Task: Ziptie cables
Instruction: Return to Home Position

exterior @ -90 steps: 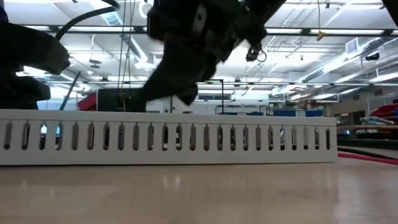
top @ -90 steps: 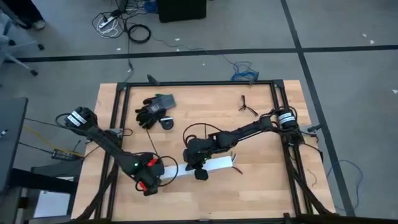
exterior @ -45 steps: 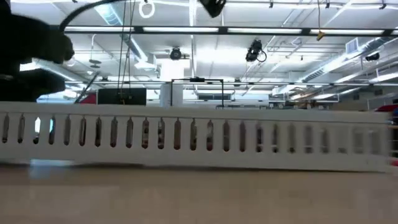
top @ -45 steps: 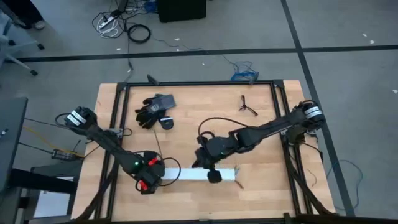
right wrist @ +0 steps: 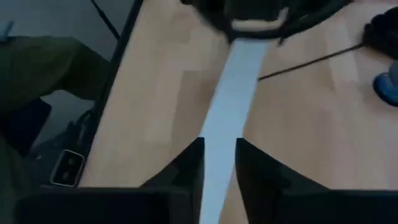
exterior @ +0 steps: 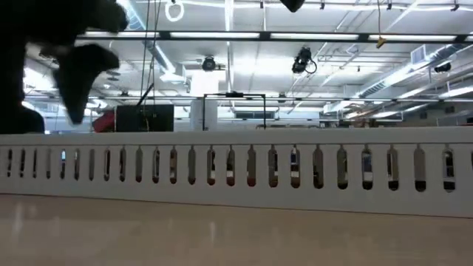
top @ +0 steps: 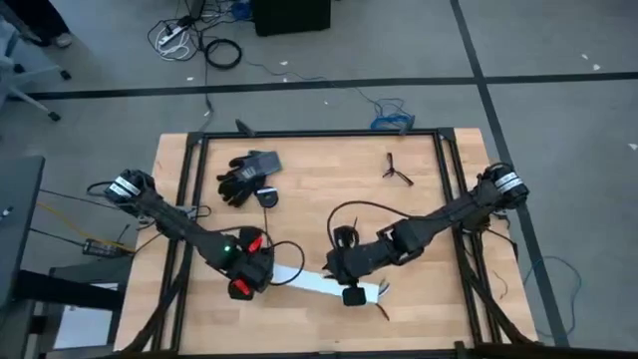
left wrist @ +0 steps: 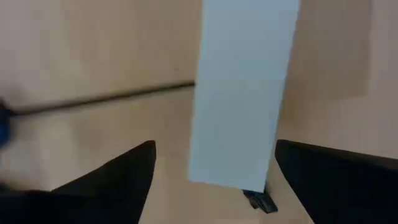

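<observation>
White channel (top: 321,282) askew on the desk (top: 329,179) — an arm at each end.
Half a second ago it lay level; its right end has since swung frontward. The left end effector (left wrist: 214,152) hangs spread wide over the channel's left end. The right end effector (right wrist: 219,144), open only a narrow slit, hovers above its right end — there the cables (top: 384,289) poke out.
</observation>
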Available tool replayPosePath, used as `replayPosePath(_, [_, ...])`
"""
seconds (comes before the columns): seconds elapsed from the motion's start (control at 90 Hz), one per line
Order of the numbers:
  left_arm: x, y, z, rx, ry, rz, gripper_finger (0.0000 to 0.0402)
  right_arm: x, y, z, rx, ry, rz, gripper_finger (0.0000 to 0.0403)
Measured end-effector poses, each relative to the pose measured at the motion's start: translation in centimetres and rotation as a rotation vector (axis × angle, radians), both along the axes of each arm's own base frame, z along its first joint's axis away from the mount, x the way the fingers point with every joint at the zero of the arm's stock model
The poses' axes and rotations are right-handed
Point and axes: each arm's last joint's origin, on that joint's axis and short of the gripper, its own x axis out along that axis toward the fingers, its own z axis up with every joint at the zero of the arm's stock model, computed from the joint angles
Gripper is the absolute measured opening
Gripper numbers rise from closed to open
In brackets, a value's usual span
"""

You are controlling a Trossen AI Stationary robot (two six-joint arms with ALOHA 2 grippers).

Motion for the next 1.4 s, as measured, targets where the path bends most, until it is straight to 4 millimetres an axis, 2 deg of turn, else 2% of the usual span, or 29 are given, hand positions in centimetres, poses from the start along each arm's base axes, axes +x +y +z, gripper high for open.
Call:
replayPosePath(0.156, [1.0, -0.7, 3.9, -0.005, -0.086, -0.020, 0.0324, -0.3, 1.0, -0.4, 0.017, 0.026, 0.016, 0.0133])
replayPosePath(0.267, [0.8, -2.3, 4.6, -0.108, -0.114, -0.057, 0.0323, -0.4, 1.9, -1.2, 0.041, 0.026, 0.039, 0.0133])
replayPosePath(0.356, [0.3, -4.4, 3.6, -0.202, -0.153, -0.168, 0.0317, -0.9, 2.6, -2.6, 0.031, 0.050, 0.034, 0.0106])
replayPosePath(0.433, [-0.1, -6.0, 2.1, -0.279, -0.211, -0.269, 0.0308, -1.0, 3.2, -3.6, 0.045, 0.038, 0.039, 0.0065])
replayPosePath(0.511, [-0.2, -6.6, 0.9, -0.318, -0.272, -0.302, 0.0290, -1.2, 3.4, -4.7, 0.051, 0.066, 0.027, 0.0019])
replayPosePath(0.6, [-0.5, -6.6, -0.4, -0.315, -0.292, -0.301, 0.0258, -1.2, 3.6, -5.8, 0.096, 0.095, 0.021, 0.0009])
replayPosePath(0.733, [-0.9, -6.3, -1.8, -0.306, -0.278, -0.282, 0.0180, -0.3, 4.1, -7.7, 0.179, 0.141, 0.023, 0.0002])
replayPosePath(0.9, [-1.3, -6.0, -2.7, -0.304, -0.260, -0.289, 0.0039, 0.8, 5.0, -10.6, 0.257, 0.190, 0.014, 0.0001])
replayPosePath(0.944, [-1.3, -6.0, -2.9, -0.300, -0.260, -0.288, 0.0017, 0.9, 5.0, -11.3, 0.260, 0.207, 0.002, 0.0001])
replayPosePath(1.033, [-1.4, -5.7, -3.4, -0.259, -0.260, -0.272, 0.0007, 1.1, 5.0, -12.2, 0.269, 0.237, -0.021, 0.0000])
replayPosePath(1.2, [-1.1, -5.1, -5.2, -0.183, -0.235, -0.241, 0.0000, 1.2, 4.7, -12.5, 0.269, 0.251, -0.050, 0.0000])
replayPosePath(1.4, [-0.9, -2.9, -7.5, -0.105, -0.173, -0.177, 0.0000, 1.0, 3.4, -13.4, 0.229, 0.349, -0.127, 0.0000])
